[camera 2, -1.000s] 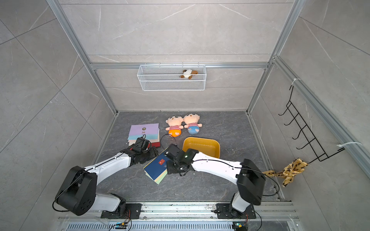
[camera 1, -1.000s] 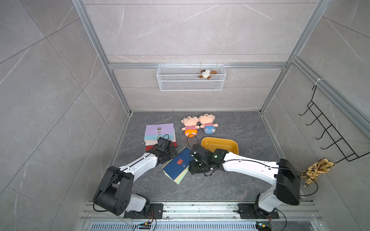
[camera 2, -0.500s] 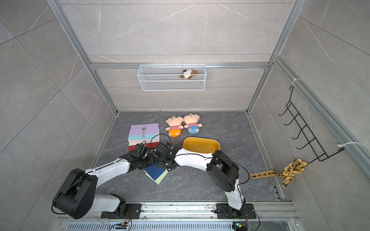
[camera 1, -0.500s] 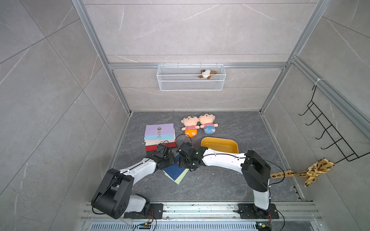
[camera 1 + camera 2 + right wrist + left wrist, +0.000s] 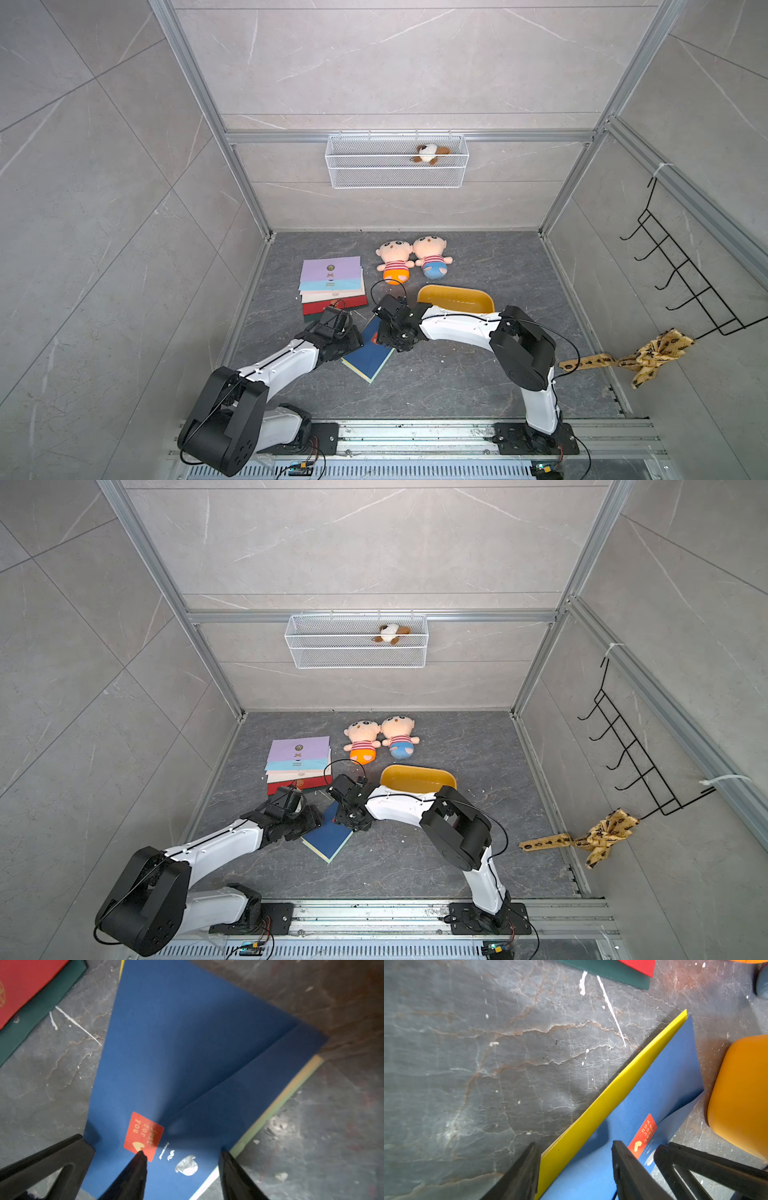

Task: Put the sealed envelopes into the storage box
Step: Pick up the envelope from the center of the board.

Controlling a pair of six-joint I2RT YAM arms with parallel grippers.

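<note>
Paper, light and floppy: we would pinch the navy envelope [image 5: 187, 1043] by its edge (left gripper [image 5: 574, 1145] and right gripper [image 5: 182, 1152] gape, empty).

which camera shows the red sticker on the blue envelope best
Right wrist view: the red sticker on the blue envelope is close and readable. The left wrist view shows it partly behind a black finger; in both top views it is only a small red speck.
</note>
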